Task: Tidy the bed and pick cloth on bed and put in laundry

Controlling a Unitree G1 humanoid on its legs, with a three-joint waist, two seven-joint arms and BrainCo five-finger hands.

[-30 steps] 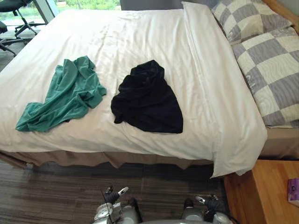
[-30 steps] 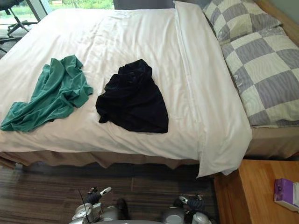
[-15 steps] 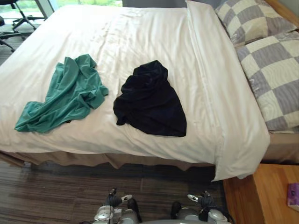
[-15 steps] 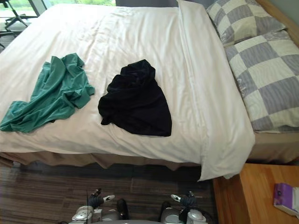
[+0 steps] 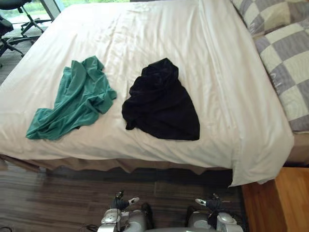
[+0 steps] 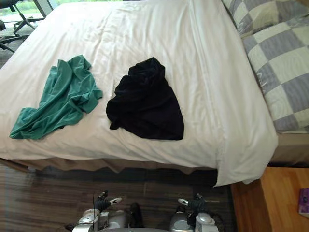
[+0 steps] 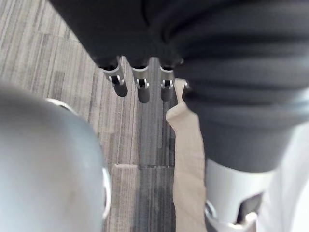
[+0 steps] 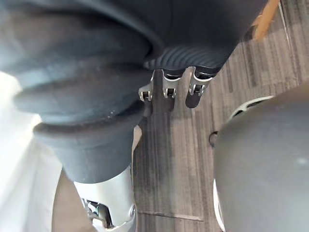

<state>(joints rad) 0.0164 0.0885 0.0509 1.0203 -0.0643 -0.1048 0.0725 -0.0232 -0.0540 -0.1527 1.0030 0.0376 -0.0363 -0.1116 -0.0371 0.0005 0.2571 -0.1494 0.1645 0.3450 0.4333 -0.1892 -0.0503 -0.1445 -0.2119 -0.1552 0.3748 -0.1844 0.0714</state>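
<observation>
A crumpled green cloth [image 5: 77, 99] lies on the left part of the white duvet [image 5: 159, 34]. A bunched black cloth [image 5: 161, 104] lies just to its right, near the middle of the bed, apart from the green one. Both hands hang low over the floor in front of the bed, far from the cloths. My left hand [image 5: 120, 200] is open, with its fingers [image 7: 140, 84] straight toward the floor and nothing in them. My right hand [image 5: 207, 203] is open too, its fingers [image 8: 169, 84] straight and holding nothing.
Checked grey and cream pillows [image 5: 289, 63] lie at the bed's right end. A wooden nightstand [image 5: 285, 198] stands at the lower right with a purple item [image 6: 304, 202] on it. An office chair [image 5: 14, 14] stands at the far left. Dark striped floor [image 5: 63, 198] runs along the bedside.
The whole picture has shifted, so the camera has moved. The cloths lie as before on the duvet, and both hands stay low by the floor.
</observation>
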